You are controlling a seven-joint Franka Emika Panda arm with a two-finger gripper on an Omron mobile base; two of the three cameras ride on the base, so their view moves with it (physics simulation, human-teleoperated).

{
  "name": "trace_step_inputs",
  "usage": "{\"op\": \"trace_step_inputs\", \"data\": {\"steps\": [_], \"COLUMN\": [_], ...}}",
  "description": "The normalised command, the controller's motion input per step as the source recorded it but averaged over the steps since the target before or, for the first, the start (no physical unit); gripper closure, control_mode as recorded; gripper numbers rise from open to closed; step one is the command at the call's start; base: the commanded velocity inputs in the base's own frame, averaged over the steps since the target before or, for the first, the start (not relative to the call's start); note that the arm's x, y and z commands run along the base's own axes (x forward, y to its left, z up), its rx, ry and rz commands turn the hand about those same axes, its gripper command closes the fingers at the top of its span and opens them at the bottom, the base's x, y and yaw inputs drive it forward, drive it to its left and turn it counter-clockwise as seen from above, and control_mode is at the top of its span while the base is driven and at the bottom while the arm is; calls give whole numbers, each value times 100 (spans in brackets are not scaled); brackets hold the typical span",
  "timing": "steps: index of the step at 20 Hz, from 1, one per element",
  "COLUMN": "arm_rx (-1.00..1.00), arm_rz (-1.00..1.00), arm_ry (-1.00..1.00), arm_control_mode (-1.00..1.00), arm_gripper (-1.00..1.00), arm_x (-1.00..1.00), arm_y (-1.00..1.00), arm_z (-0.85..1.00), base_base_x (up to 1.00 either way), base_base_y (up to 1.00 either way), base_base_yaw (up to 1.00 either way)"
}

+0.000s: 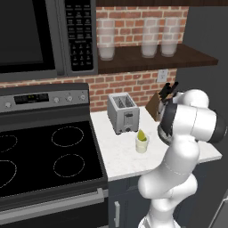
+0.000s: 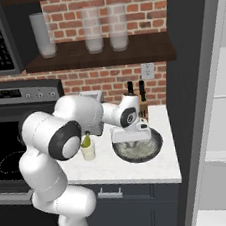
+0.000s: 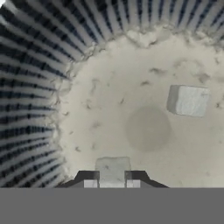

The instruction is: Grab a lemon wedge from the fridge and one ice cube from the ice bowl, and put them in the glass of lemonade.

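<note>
My gripper (image 2: pixel 131 144) reaches down into the ice bowl (image 2: pixel 156 148), a wide dark grey bowl on the white counter. In the hand view its fingertips (image 3: pixel 90 183) are shut on a pale ice cube (image 3: pixel 112 168), with the ribbed wall of the ice bowl (image 3: pixel 30 87) curving around. A second ice cube (image 3: pixel 189 100) lies loose on the whitish bottom. Left of the bowl stands the glass of lemonade (image 1: pixel 141 145) (image 2: pixel 88 151), and the yellow-green lemon wedge (image 1: pixel 141 135) sticks out of its top. The fridge (image 2: pixel 196 99) stands to the right with its white shelves showing.
A silver toaster (image 1: pixel 122 113) and a knife block (image 1: pixel 155 107) stand at the back of the counter. The black stove (image 1: pixel 44 153) lies to the left, under a microwave (image 1: pixel 44 35). Tall frosted glasses (image 1: pixel 150 40) line the wooden shelf above.
</note>
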Motion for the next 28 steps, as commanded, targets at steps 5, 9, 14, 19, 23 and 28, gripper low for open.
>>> {"op": "trace_step_inputs", "data": {"steps": [5,9,14,19,23,28], "arm_rx": [11,8,7,11,11,7], "arm_rz": [0,0,0,0,0,0], "arm_ry": [-6,-1,0,0,0,0], "arm_control_mode": [-100,-100,-100,-100,-100,-100], "arm_gripper": [100,100,100,100,100,100], "arm_x": [-2,0,3,21,24,9], "arm_y": [-2,-4,-2,0,0,0], "arm_z": [22,15,17,35,34,20], "base_base_x": [0,0,0,0,0,0], "base_base_y": [0,0,0,0,0,0], "base_base_yaw": [0,0,0,0,0,0]}}
